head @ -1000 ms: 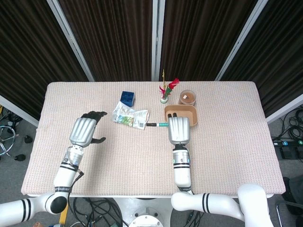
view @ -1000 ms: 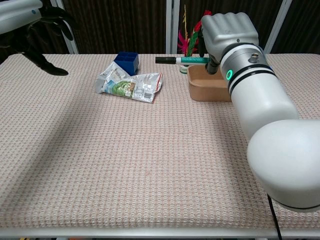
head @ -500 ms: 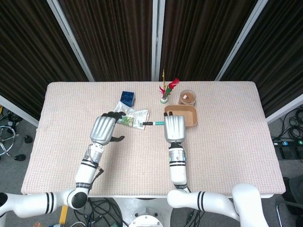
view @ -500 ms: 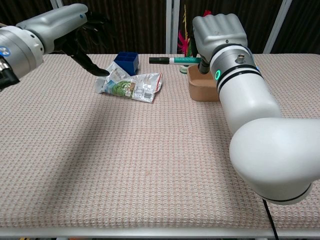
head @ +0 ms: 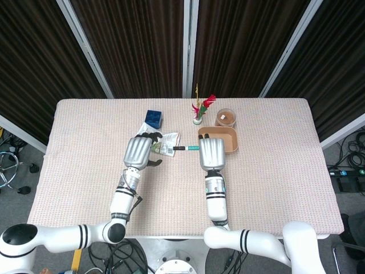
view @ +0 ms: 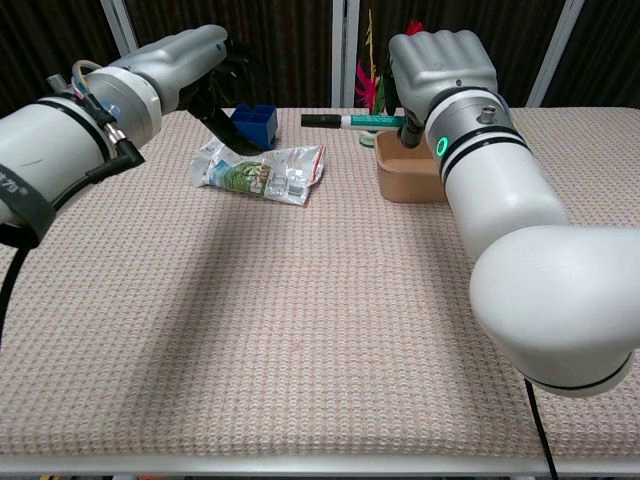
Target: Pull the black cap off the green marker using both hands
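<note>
right hand (view: 440, 62) gripping slim green marker (view: 372, 120), black cap (view: 319, 120)

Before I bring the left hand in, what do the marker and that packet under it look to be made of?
Green marker: smooth plastic barrel with a slight sheen; its black cap looks like matte plastic. Packet: thin crinkled foil or plastic film, judging by the creases and silvery glints. Both are guesses from surface look only.

right hand (head: 212, 154) hides most of the green marker (head: 193, 148).
</note>
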`<state>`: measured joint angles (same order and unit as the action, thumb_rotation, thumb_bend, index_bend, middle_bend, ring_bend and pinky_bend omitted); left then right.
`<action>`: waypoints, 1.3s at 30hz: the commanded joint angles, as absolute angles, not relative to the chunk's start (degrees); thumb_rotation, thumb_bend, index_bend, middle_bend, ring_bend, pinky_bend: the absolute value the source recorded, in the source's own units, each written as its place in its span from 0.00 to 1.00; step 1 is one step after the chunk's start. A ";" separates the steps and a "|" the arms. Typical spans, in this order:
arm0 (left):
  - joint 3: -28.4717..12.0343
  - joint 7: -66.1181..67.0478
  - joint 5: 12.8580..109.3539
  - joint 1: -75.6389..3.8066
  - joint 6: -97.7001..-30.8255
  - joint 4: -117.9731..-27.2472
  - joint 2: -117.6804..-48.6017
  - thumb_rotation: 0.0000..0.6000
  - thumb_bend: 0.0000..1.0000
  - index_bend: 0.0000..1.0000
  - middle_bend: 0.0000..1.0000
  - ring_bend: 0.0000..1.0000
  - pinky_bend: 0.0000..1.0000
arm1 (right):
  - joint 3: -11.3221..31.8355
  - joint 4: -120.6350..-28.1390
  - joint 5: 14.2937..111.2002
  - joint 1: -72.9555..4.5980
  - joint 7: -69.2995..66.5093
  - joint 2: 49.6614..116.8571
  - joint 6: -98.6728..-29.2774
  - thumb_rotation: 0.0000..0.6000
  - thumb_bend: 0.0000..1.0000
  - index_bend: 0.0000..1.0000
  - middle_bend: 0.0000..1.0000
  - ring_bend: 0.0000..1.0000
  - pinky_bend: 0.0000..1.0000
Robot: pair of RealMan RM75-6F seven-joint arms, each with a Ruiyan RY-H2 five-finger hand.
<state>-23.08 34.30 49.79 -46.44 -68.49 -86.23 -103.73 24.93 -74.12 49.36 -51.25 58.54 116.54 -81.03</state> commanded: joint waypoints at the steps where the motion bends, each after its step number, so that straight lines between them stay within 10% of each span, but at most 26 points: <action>1: -23.43 34.21 49.29 -46.96 -68.75 -85.49 -104.26 1.00 0.13 0.32 0.38 0.33 0.40 | 25.24 -73.57 49.31 -51.72 58.38 117.03 -80.61 1.00 0.33 0.64 0.58 0.87 0.95; 39: -25.03 52.45 34.68 -56.44 -72.26 -83.29 -107.81 1.00 0.24 0.47 0.53 0.47 0.54 | 27.55 -67.30 48.41 -55.53 57.94 121.66 -77.53 1.00 0.33 0.65 0.57 0.87 0.95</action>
